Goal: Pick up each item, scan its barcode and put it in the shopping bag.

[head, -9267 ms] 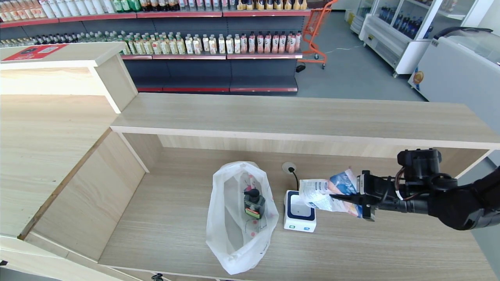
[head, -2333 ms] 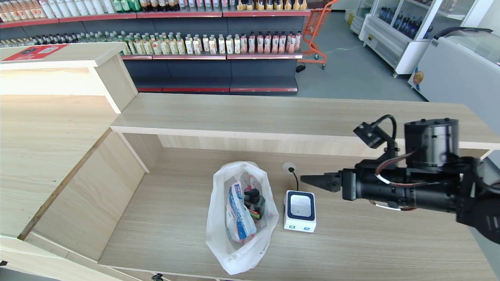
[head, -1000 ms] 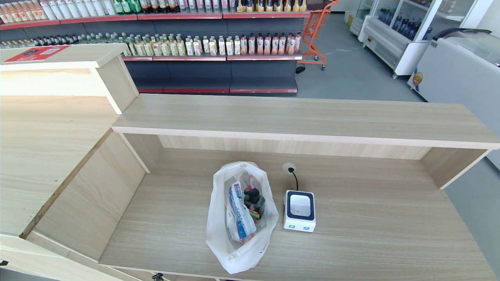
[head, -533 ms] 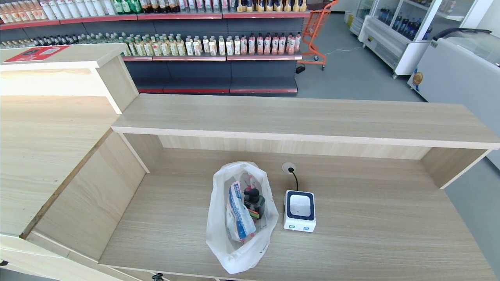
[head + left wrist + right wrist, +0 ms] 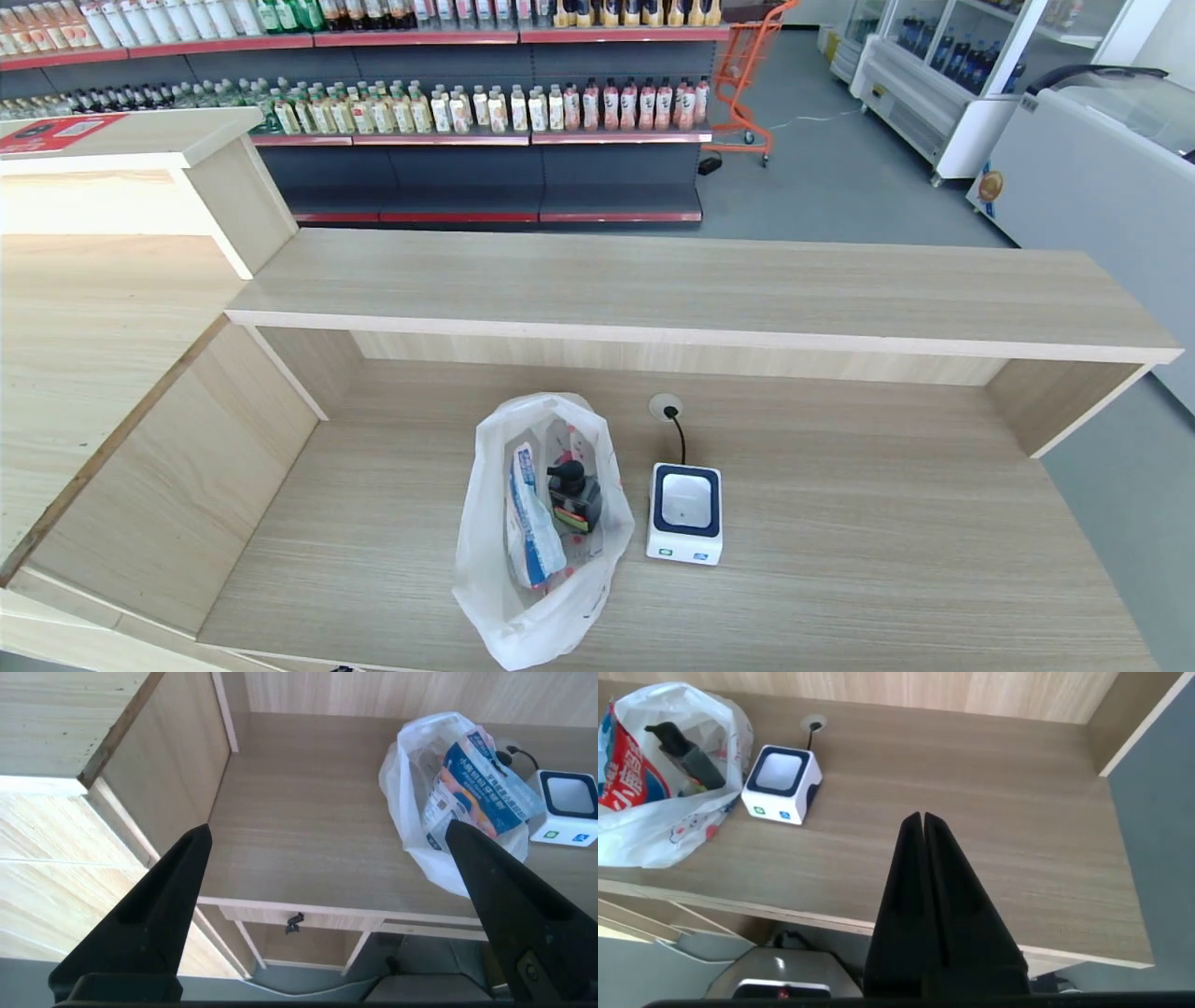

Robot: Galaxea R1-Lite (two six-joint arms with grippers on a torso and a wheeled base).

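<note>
The left gripper (image 5: 327, 831) hangs well to the left of the scanner (image 5: 686, 513), back from the near edge of the counter (image 5: 840, 560), with its claw spread wide and holding nothing. The shopping bag (image 5: 485, 532) stands just left of the scanner, almost touching it, its mouth open upward. Inside it, the blue-and-white packet (image 5: 530, 523) stands on end on the side away from the scanner. The dark pump bottle (image 5: 571, 490) sits on the side nearer to it. The right gripper (image 5: 922, 819) hangs to the right of the scanner, also back near the counter's near edge, its claw pressed together and empty.

With both goods in the bag, the job looks at or near its end, so the step in hand is probably to hold off and check the result. To do that well, both arms should keep wide of the thin bag wall, which a passing finger could snag and tip toward the scanner. If another item comes, its barcode should face the scanner's window squarely before it goes straight down through the bag's mouth.
</note>
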